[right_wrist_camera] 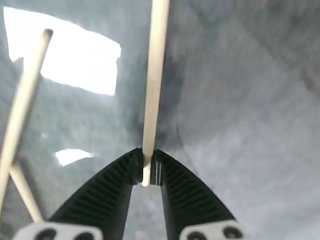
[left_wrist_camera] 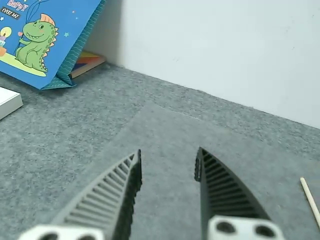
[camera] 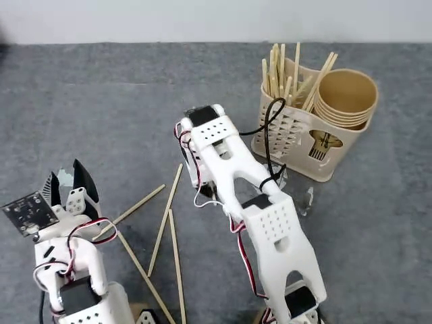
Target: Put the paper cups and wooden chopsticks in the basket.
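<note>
A beige basket (camera: 317, 145) stands at the back right. It holds a stack of paper cups (camera: 345, 94) and several upright wooden chopsticks (camera: 283, 74). Several loose chopsticks (camera: 164, 223) lie on the grey mat between the arms. My right arm (camera: 223, 162) stretches to the right of them. My right gripper (right_wrist_camera: 146, 167) is shut on the end of one chopstick (right_wrist_camera: 155, 75), low over the mat. Two more chopsticks (right_wrist_camera: 22, 100) lie beside it. My left gripper (camera: 67, 181) hovers open at the front left, its fingers (left_wrist_camera: 127, 185) holding nothing. One chopstick tip (left_wrist_camera: 311, 200) lies close by.
A blue gift bag (left_wrist_camera: 40, 35) and a white flat object (left_wrist_camera: 7, 102) sit by the wall off the mat's left side. A small clear plastic piece (camera: 304, 199) lies in front of the basket. The right arm's cable (camera: 270, 135) hangs near the basket wall.
</note>
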`<state>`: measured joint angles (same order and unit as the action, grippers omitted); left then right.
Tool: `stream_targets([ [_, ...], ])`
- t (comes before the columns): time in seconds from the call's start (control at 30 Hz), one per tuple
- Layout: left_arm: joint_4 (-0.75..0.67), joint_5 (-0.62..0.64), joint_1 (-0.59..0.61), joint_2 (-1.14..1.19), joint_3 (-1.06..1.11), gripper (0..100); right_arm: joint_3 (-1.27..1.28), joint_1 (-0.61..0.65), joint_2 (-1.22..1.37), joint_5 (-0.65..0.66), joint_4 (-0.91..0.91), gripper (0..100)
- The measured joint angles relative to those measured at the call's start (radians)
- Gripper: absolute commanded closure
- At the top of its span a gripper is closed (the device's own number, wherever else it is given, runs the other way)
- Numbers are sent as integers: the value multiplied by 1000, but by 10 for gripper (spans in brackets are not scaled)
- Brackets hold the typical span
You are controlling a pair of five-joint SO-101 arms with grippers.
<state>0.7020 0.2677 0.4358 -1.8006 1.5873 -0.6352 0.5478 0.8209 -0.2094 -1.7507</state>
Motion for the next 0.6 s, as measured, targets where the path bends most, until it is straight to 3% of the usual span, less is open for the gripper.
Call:
stream_targets([
  [0.27, -2, 0, 0, 0, 2, 829, 367, 55, -301, 0, 11, 991],
  [0.53, -2, 0, 0, 0, 2, 829, 804, 74, -552, 0, 180, 987],
  [0.6, -2, 0, 0, 0, 2, 829, 859, 74, -601, 0, 218, 948],
])
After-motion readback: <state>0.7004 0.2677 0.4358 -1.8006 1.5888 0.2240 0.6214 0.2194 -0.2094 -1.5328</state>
